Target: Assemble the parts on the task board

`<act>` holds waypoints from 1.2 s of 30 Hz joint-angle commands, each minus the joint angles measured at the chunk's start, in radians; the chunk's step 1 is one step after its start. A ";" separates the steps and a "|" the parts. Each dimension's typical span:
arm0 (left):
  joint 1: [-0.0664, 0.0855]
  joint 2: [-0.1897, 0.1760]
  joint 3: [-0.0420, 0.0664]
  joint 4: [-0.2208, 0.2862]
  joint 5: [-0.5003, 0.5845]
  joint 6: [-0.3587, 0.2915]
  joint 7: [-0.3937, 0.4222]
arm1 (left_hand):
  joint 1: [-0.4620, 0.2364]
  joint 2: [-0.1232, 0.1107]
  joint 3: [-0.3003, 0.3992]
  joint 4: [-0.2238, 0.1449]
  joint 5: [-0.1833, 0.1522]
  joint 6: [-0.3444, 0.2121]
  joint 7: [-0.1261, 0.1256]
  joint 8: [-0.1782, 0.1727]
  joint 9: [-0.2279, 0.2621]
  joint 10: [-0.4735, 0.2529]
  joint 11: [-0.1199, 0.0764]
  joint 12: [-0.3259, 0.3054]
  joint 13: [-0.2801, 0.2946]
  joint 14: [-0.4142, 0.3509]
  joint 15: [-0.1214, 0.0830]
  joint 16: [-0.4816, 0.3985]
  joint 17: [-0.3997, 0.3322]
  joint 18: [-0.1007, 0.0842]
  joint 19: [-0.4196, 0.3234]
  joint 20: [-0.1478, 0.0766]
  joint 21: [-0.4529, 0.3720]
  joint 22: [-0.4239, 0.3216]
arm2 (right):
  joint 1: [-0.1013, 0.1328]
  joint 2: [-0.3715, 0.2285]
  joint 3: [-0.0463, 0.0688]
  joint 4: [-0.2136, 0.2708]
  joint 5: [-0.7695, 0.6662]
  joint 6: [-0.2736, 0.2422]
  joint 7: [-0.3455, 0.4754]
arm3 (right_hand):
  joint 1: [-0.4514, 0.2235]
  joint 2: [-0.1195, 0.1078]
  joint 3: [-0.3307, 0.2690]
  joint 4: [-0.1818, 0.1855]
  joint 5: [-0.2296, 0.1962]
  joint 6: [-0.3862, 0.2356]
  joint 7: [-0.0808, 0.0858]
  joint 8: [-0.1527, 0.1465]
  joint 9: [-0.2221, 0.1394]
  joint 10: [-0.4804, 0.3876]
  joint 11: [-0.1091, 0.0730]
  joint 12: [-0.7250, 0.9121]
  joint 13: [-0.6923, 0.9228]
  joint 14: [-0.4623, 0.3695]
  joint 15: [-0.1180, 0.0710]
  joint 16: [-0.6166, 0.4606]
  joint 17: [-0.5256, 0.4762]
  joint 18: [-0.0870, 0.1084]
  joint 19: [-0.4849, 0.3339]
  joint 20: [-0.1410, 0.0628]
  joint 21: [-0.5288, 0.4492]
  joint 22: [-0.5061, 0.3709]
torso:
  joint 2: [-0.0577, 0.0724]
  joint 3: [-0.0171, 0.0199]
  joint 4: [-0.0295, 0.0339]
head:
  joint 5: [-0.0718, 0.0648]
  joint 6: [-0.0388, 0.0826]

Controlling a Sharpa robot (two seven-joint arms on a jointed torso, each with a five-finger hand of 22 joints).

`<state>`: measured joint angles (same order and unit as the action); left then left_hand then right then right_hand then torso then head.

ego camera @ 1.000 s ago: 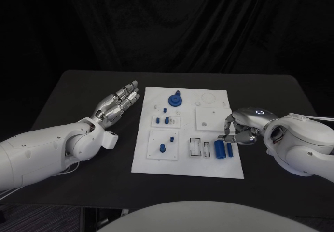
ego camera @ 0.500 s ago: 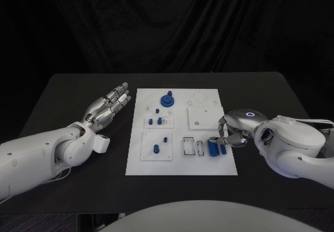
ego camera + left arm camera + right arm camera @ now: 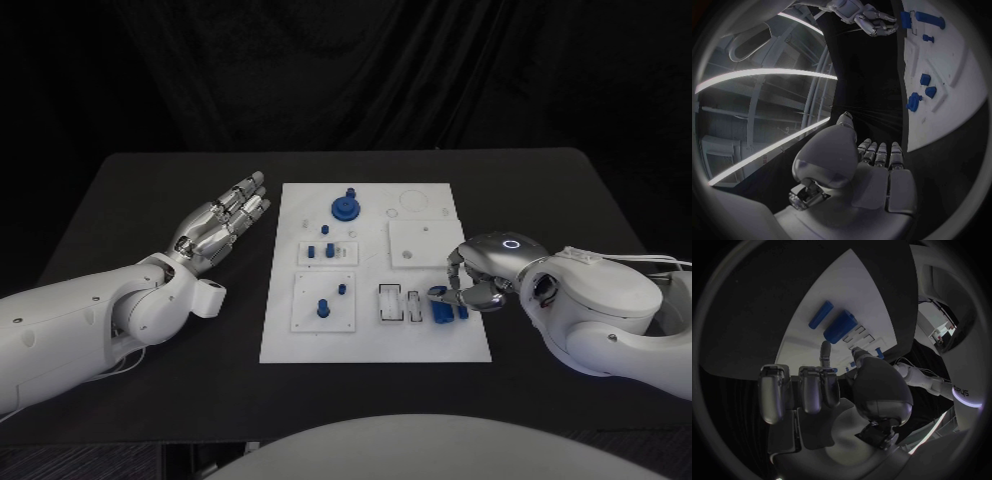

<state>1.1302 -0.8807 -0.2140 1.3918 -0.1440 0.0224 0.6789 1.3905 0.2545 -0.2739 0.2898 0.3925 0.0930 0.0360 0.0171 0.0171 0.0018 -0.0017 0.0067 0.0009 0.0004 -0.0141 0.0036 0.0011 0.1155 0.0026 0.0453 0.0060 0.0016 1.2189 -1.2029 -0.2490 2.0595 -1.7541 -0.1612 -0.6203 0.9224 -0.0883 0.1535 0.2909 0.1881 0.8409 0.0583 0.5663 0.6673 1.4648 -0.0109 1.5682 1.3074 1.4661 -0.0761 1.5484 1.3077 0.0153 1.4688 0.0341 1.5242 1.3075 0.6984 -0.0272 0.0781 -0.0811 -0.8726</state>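
Head view: the left hand [image 3: 221,222] is held open above the black table [image 3: 130,190] just left of the task board [image 3: 375,345], its silver fingers stretched out side by side toward the far edge, holding nothing. The right hand [image 3: 476,275] rests at the board's near right edge with its fingers curled down over the blue parts there; whether it grips one cannot be told from here. The task board is a flat white rectangular plate in the middle of the table, with raised square panels and slotted holders. A round blue knob-like part [image 3: 348,207] stands near its far end, small blue pegs [image 3: 327,248] sit on the left panels, and oblong blue blocks [image 3: 441,308] lie near the right hand.

Left wrist view: the left hand [image 3: 879,165] has straight fingers together and an empty palm, beside the board's white edge [image 3: 942,115].

Right wrist view: the right hand [image 3: 817,390] has its fingers bent, one fingertip [image 3: 824,347] reaching close to two smooth blue blocks [image 3: 839,326] on the white plate
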 commanded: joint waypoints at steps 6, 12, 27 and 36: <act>-0.003 0.001 0.001 0.003 -0.001 0.021 0.054 | 0.012 0.003 0.006 -0.003 0.006 0.000 0.011 0.000 -0.001 -0.002 0.009 -0.007 -0.001 0.000 0.011 -0.004 -0.001 0.010 -0.002 0.008 -0.005 0.000 | -0.008 0.010 0.000 0.000 -0.015 0.049 -0.046 | 0.022 -0.006 0.016 0.001 0.024 0.012 -0.006 -0.016 -0.003 0.106 -0.008 0.003 0.263 0.088 -0.005 -0.007 0.179 -0.002 0.086 -0.006 -0.006 0.245 | 0.001 -0.0002 -0.0002 | 0.001 0.000; -0.004 0.001 0.001 0.003 -0.001 0.022 0.052 | 0.014 0.003 0.006 -0.003 0.007 0.000 0.012 0.000 -0.001 -0.002 0.010 -0.007 -0.001 0.000 0.011 -0.004 -0.001 0.011 -0.002 0.009 -0.005 0.000 | -0.023 0.016 0.000 -0.005 -0.015 0.051 -0.045 | 0.025 -0.006 0.018 0.001 0.028 0.013 -0.006 -0.018 -0.004 0.106 -0.008 0.003 0.263 0.088 -0.005 -0.009 0.174 -0.001 0.085 -0.006 -0.009 0.244 | 0.000 -0.0008 0.0021 | 0.001 0.000; -0.005 0.001 0.001 0.001 -0.001 0.027 0.047 | 0.024 0.002 0.009 -0.007 0.017 -0.001 0.015 0.000 -0.001 -0.002 0.013 -0.007 -0.001 0.000 0.014 -0.004 -0.001 0.013 -0.002 0.014 -0.005 0.000 | -0.055 0.046 0.000 -0.044 -0.015 0.037 -0.007 | 0.043 -0.008 0.025 0.000 0.054 0.030 -0.005 -0.048 -0.019 0.106 -0.007 0.003 0.263 0.085 -0.005 -0.015 0.159 0.002 0.081 -0.006 -0.022 0.240 | -0.001 -0.0015 0.0009 | 0.006 0.000; -0.007 0.003 0.001 -0.001 -0.001 0.031 0.043 | 0.037 0.001 0.014 -0.013 0.028 0.002 0.019 0.000 0.000 -0.002 0.017 -0.007 -0.001 0.000 0.016 -0.004 -0.001 0.015 -0.001 0.017 -0.005 0.001 | -0.065 0.068 0.000 -0.064 -0.015 0.029 0.016 | 0.085 -0.007 0.038 -0.005 0.114 0.038 0.003 -0.105 -0.049 0.106 -0.001 0.003 0.263 0.084 0.000 -0.017 0.152 0.006 0.075 -0.002 -0.038 0.235 | -0.001 -0.0008 0.0010 | 0.008 0.000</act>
<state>1.1248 -0.8801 -0.2140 1.3898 -0.1440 0.0385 0.6789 1.4186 0.2563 -0.2636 0.2794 0.4160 0.0951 0.0490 0.0170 0.0170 -0.0020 0.0091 0.0067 0.0015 0.0005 -0.0069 0.0036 0.0012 0.1155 -0.0010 0.0559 0.0060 0.0018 1.1577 -1.1367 -0.2488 1.9994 -1.7603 -0.1252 -0.6194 1.0005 -0.0951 0.1846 0.2845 0.2967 0.8721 0.0605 0.4655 0.6207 1.4648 -0.0109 1.5682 1.3078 1.4661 -0.0760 1.5336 1.3076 0.0157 1.4688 0.0341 1.4915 1.3074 0.6979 -0.0284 0.0792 -0.0737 -0.8726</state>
